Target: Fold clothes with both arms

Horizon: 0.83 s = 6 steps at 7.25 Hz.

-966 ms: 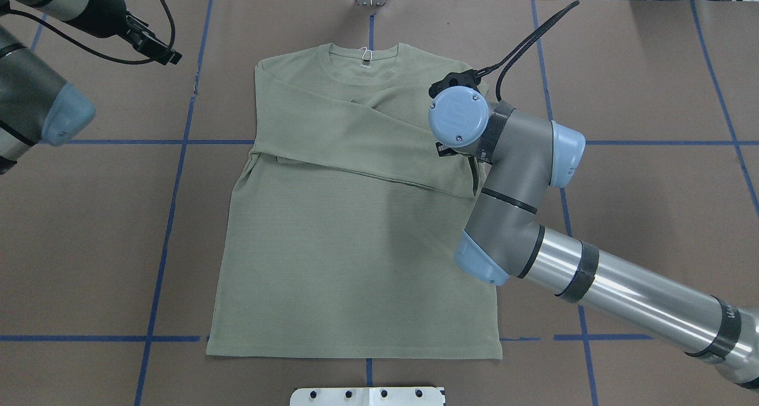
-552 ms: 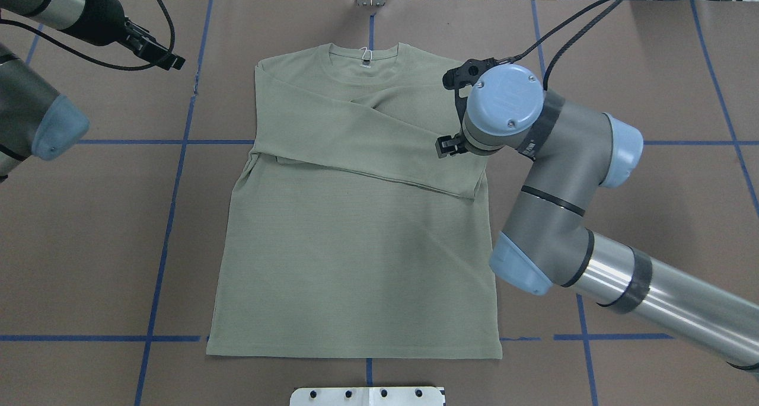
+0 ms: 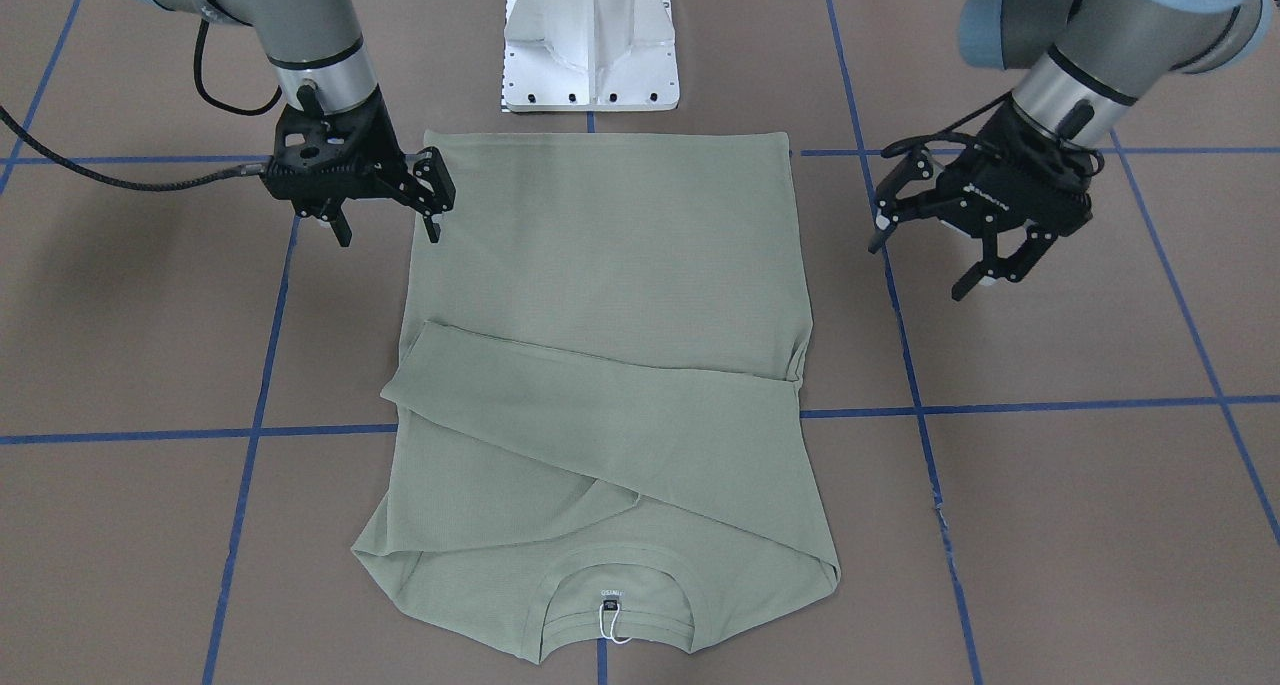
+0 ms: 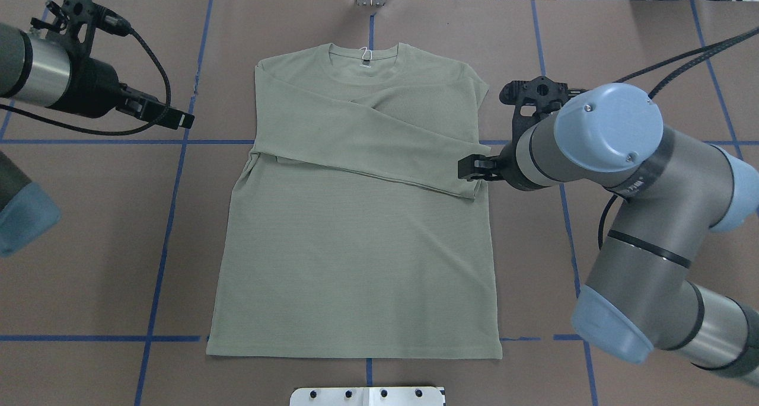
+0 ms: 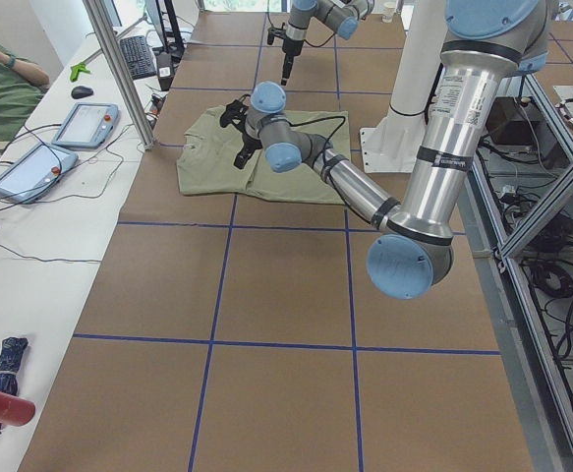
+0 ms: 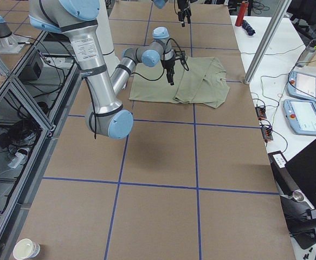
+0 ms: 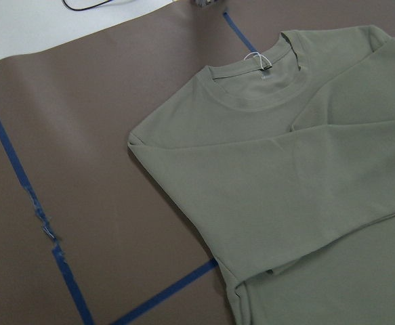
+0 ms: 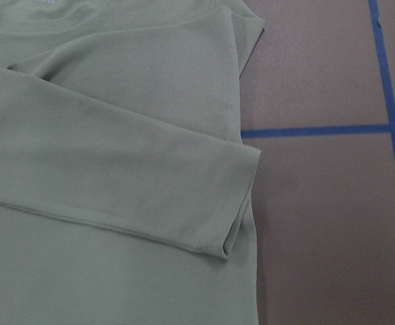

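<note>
Now the shirt (image 4: 356, 264) lies flat in the middle of the frame on the brown surface (image 4: 622, 50). Its neck is at the top of the overhead view and its hem (image 4: 356, 352) at the bottom.

Both sleeves are crossed over the chest, the upper sleeve (image 4: 367, 139) slanting down to the right.

The right pincer (image 3: 388, 227) sits at the upper left of the front view, fingers apart and holding nothing. From overhead it is just beside the cuff at the shirt's right edge.

The left pincer (image 3: 920, 265), upper right in that view, is also spread wide and empty, well apart from the cloth.

The sleeves look done, so the body fold seems next. To do it well:
- Each pincer should take a matching point on opposite edges, level with the other.
- Each should pinch every layer at its point.
- Both should lift together and keep the cloth taut between them.
- They should lay the cloth over without dragging the crossed sleeves loose.

The count: one shirt, two folded sleeves, one neck tag (image 4: 366, 55), two arms and two pincers.
</note>
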### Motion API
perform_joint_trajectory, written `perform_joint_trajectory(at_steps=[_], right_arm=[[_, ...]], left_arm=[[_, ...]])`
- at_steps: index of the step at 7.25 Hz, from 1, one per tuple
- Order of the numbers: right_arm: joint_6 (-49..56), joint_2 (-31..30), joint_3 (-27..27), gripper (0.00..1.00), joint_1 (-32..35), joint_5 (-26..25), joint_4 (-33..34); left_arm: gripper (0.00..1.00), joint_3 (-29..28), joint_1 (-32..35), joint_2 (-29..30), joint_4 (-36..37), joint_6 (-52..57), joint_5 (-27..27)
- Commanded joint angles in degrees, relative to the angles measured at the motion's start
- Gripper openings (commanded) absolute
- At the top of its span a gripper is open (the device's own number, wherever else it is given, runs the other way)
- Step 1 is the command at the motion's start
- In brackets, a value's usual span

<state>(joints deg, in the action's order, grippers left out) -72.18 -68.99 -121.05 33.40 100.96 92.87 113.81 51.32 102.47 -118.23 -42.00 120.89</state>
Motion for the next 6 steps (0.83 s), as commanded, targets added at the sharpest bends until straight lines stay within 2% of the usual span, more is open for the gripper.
perform_joint_trajectory(at_steps=[1, 2, 3, 5, 6], right_arm=[[-13.90, -5.09, -8.65, 1.00, -7.26, -2.50, -2.50], [-19.61, -8.85, -9.12, 1.00, -13.04, -10.18, -8.35], [-23.75, -14.37, -9.47, 0.99, -17.45, -14.78, -15.54], [-30.81, -25.27, -9.56, 0.97, -26.41, -27.25, -29.26], [-30.91, -25.93, -9.47, 0.97, -26.72, -27.66, -29.58]], left_arm=[[1.00, 9.73, -11.97, -6.29, -0.24, -19.08, -10.09], [0.99, 10.98, -18.29, -7.88, -0.50, -27.00, -15.98], [0.93, 10.99, -23.92, -9.55, -3.12, -34.74, -21.61], [0.76, 10.91, -35.18, -14.38, -6.21, -48.54, -32.60], [0.67, 10.73, -39.67, -15.97, -6.22, -55.14, -36.56]])
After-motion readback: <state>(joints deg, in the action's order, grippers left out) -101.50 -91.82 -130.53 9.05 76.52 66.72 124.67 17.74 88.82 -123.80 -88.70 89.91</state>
